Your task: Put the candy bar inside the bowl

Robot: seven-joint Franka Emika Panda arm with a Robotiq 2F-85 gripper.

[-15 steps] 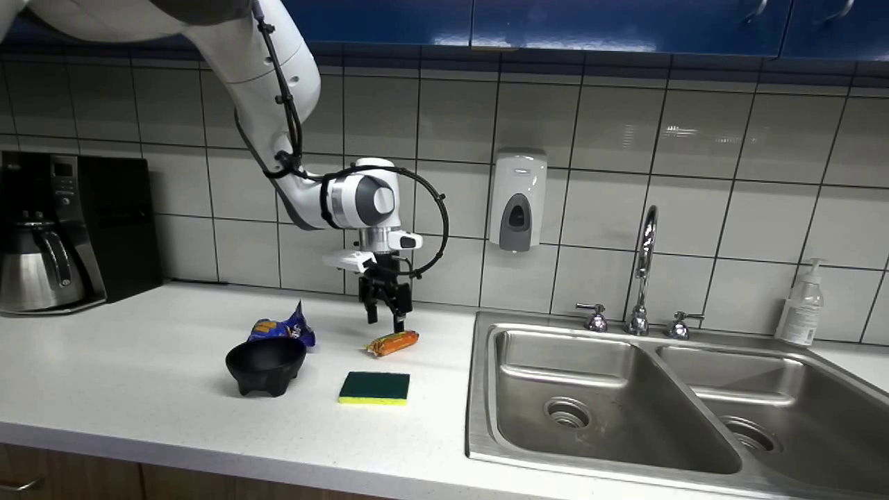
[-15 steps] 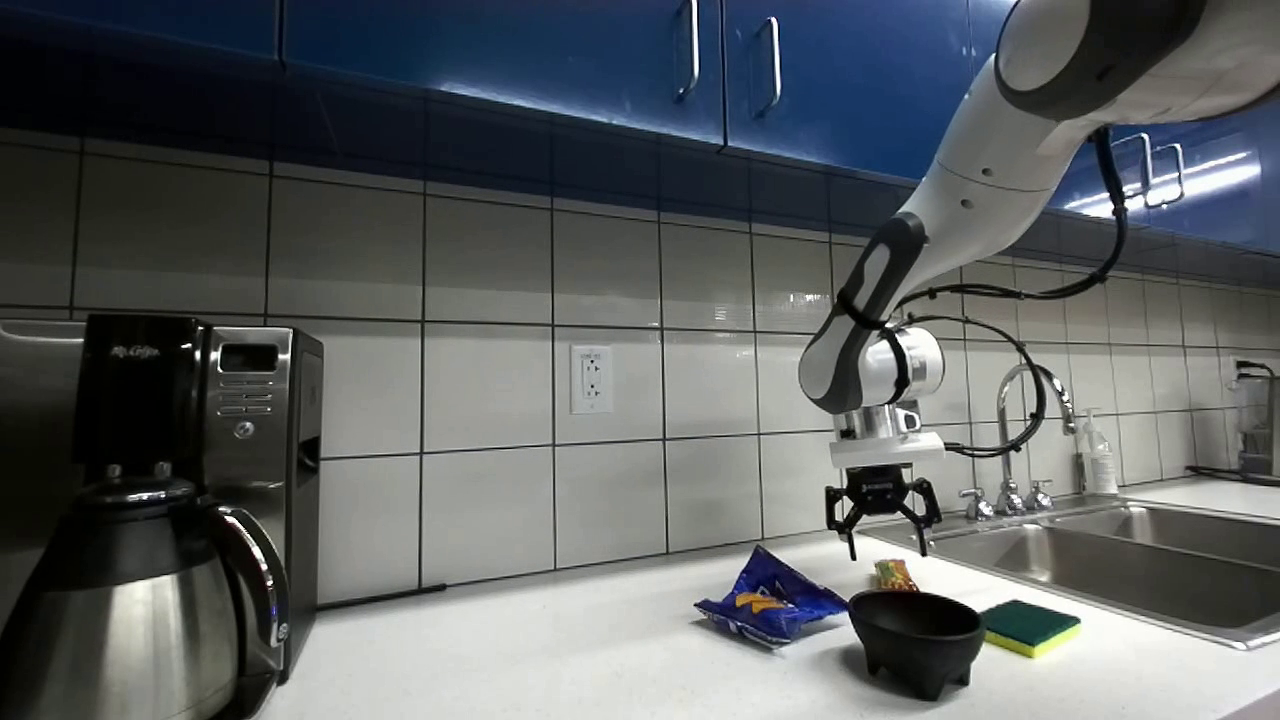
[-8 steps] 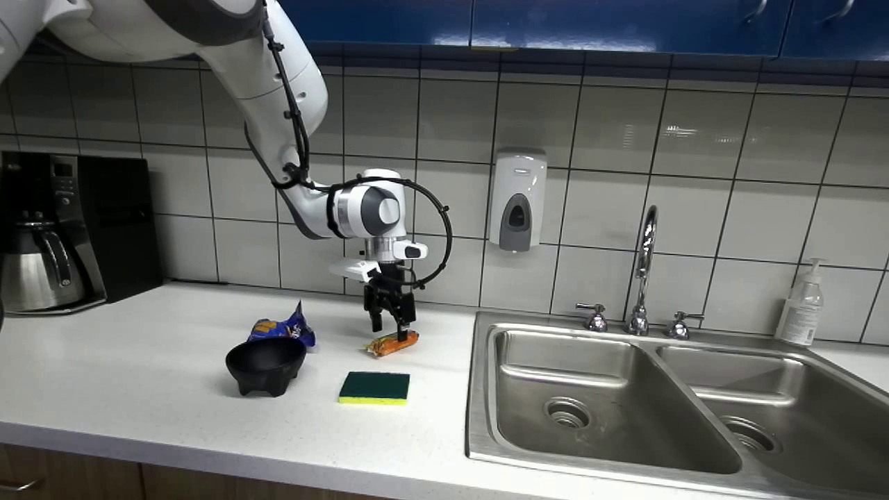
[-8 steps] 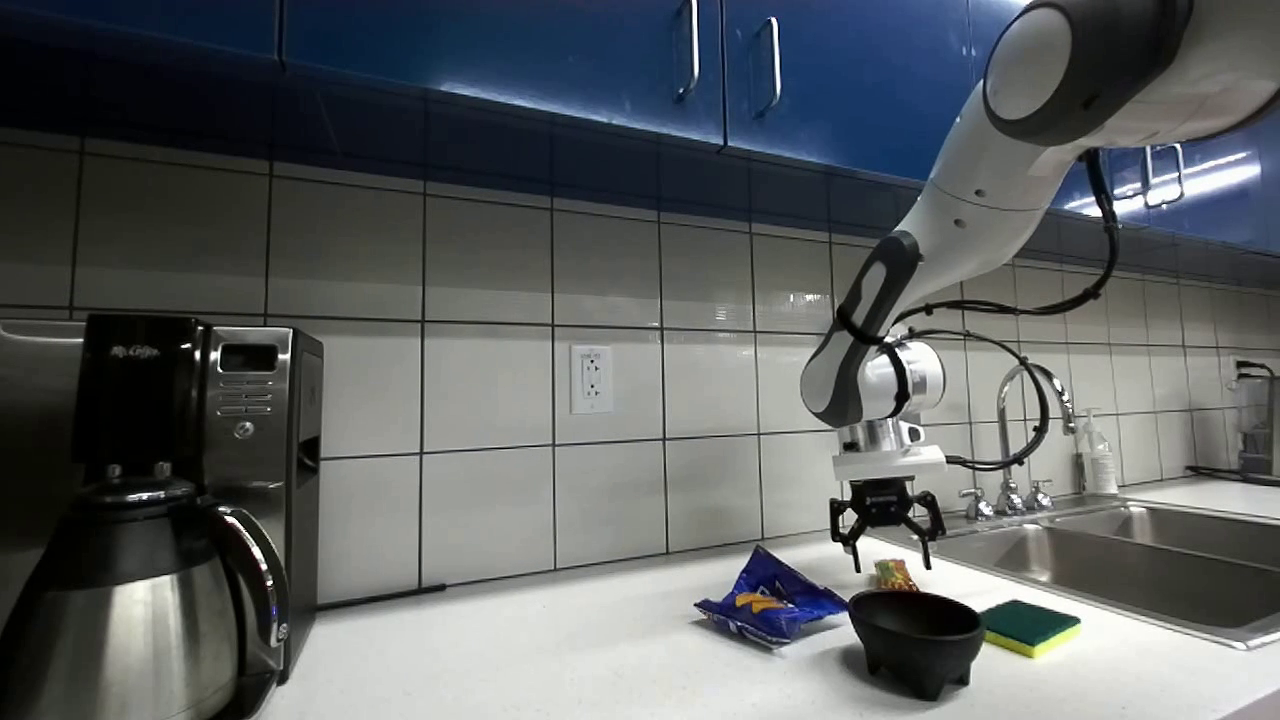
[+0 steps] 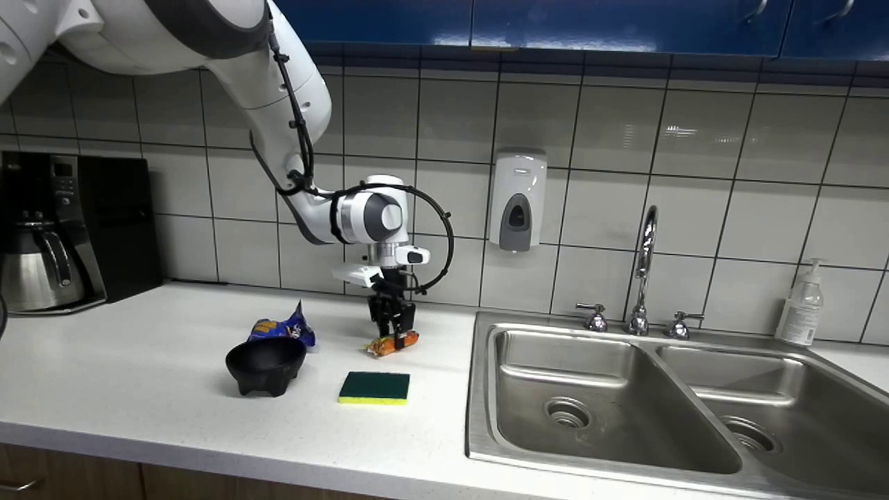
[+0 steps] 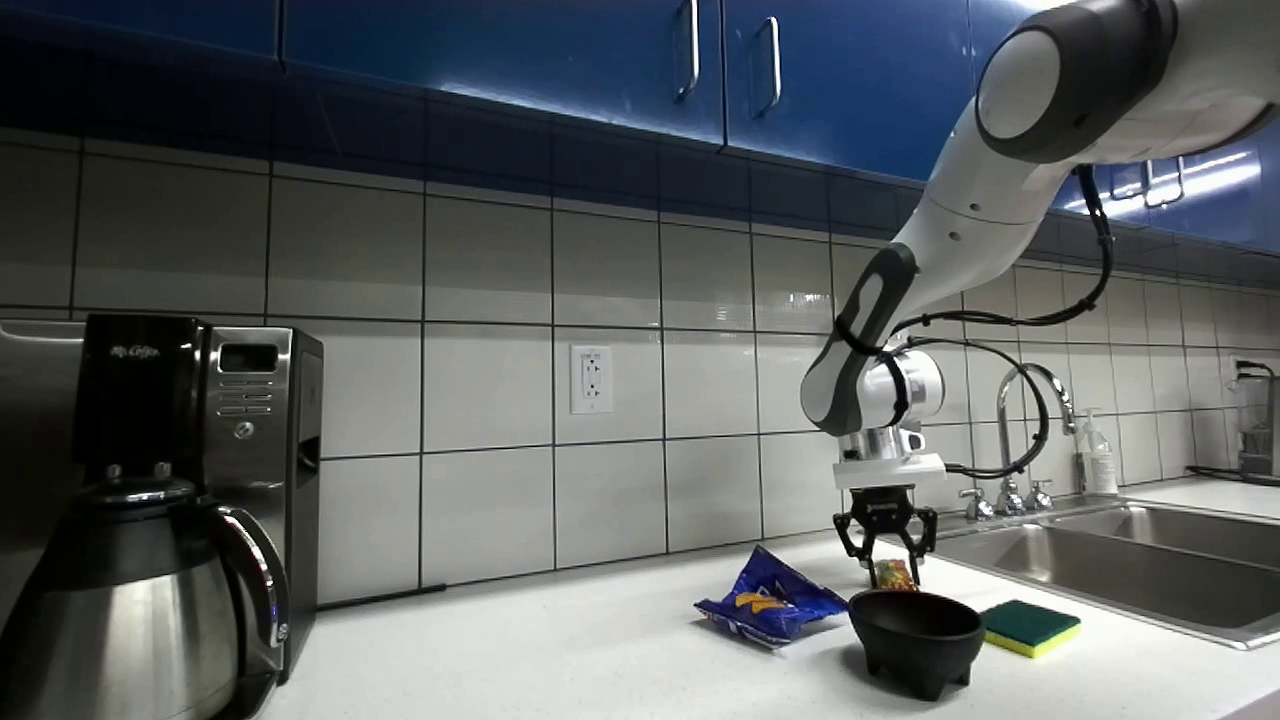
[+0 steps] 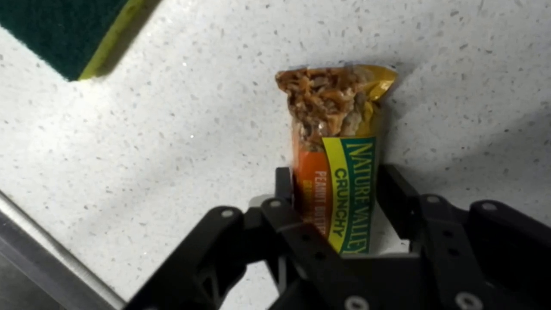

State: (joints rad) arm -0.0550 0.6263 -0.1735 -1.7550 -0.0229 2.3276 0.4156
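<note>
We see the pincer (image 6: 895, 578) closing on the candy bar (image 7: 335, 150), which lies on the tabletop (image 5: 139, 375) apart from the bowl (image 5: 265, 368).

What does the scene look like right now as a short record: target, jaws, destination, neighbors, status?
target: Nature Valley Crunchy bar, lying on the speckled white countertop
jaws: down around the bar, one on each long side; whether they grip it yet cannot be told
destination: black footed bowl, upright on the countertop
neighbors: in an exterior view, blue snack bag just behind the bowl; green-and-yellow sponge between bowl and steel sink
status: bar not yet in the bowl
</note>
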